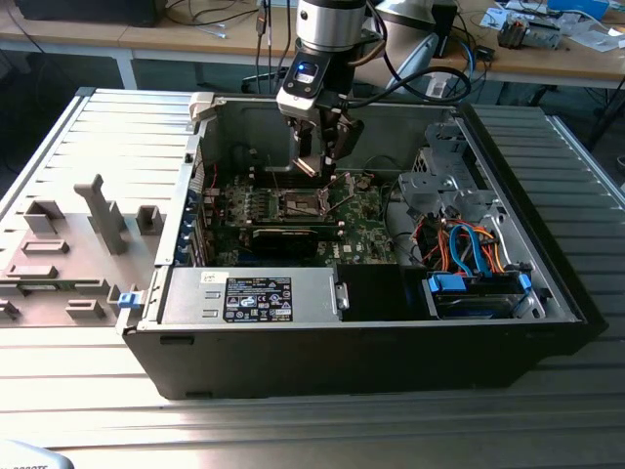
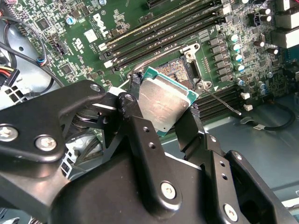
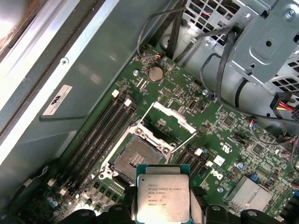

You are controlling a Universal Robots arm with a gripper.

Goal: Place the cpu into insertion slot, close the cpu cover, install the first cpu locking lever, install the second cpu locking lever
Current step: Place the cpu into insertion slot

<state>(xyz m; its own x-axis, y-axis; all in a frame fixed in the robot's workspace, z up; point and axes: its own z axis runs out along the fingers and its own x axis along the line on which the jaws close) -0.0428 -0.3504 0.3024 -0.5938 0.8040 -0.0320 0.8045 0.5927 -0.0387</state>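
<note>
The open computer case (image 1: 371, 337) fills the exterior view's middle, with its drive cage (image 1: 435, 181) right of the green motherboard (image 1: 366, 220). Above the board, the gripper (image 1: 324, 164) pinches the cpu (image 3: 162, 198) by its edges, near the bare socket (image 3: 138, 158) and its swung-open cpu cover (image 3: 168, 122).
</note>
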